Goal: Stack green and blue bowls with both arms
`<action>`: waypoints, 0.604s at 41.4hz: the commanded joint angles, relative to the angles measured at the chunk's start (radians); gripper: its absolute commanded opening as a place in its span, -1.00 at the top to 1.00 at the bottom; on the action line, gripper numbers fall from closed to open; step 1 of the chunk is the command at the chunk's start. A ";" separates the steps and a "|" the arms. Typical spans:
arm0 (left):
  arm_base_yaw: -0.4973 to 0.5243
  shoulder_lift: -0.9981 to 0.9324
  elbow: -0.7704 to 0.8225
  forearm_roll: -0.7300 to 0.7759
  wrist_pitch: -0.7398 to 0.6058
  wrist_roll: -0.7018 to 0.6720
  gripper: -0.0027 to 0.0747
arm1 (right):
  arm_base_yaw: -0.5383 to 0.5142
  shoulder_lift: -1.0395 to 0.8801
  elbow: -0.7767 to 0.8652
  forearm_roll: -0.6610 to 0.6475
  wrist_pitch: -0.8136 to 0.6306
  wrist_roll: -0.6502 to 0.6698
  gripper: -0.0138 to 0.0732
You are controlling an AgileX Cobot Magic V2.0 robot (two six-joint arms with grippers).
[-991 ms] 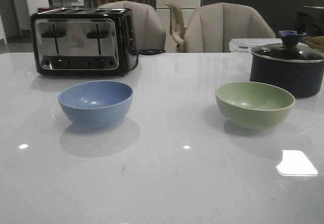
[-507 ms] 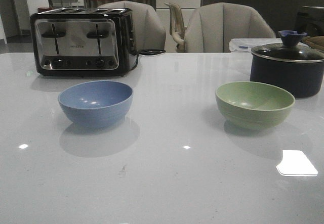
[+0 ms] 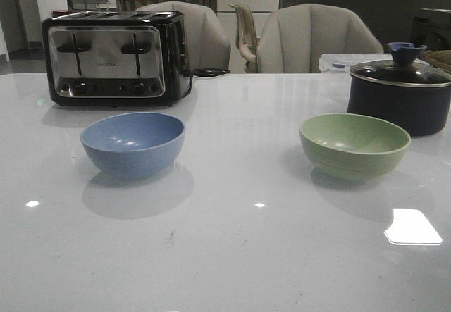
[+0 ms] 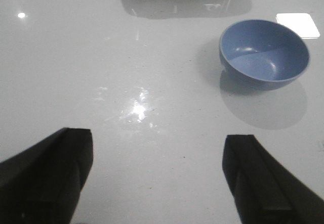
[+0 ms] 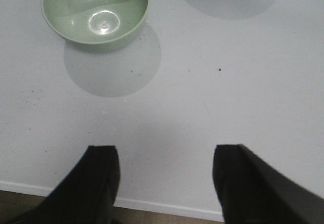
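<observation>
The dusty blue bowl point(image 3: 132, 143) stands upright and empty on the white table, left of centre. The pale green bowl point(image 3: 354, 144) stands upright and empty to the right, well apart from it. Neither gripper shows in the front view. In the left wrist view my left gripper point(image 4: 158, 148) is open and empty above bare table, with the blue bowl point(image 4: 264, 54) some way off. In the right wrist view my right gripper point(image 5: 166, 163) is open and empty over the table's near edge, with the green bowl point(image 5: 95, 12) some way off.
A black and silver toaster point(image 3: 113, 58) stands behind the blue bowl. A dark navy lidded pot point(image 3: 400, 95) stands close behind the green bowl, with a clear container point(image 3: 338, 62) behind it. Chairs point(image 3: 310, 39) line the table's far side.
</observation>
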 commanded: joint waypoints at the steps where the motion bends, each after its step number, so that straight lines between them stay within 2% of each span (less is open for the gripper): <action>1: -0.071 0.009 -0.032 -0.012 -0.083 -0.001 -0.58 | -0.007 0.024 -0.037 0.003 -0.071 -0.008 -0.50; 10: -0.174 0.009 -0.032 0.000 -0.085 -0.001 -0.58 | -0.007 0.124 -0.078 0.073 -0.108 -0.008 -0.50; 15: -0.182 0.009 -0.032 0.000 -0.085 -0.001 -0.58 | -0.007 0.223 -0.147 0.139 -0.109 -0.009 -0.50; 25: -0.182 0.009 -0.032 0.000 -0.082 -0.001 -0.58 | -0.006 0.487 -0.315 0.148 -0.118 -0.009 -0.50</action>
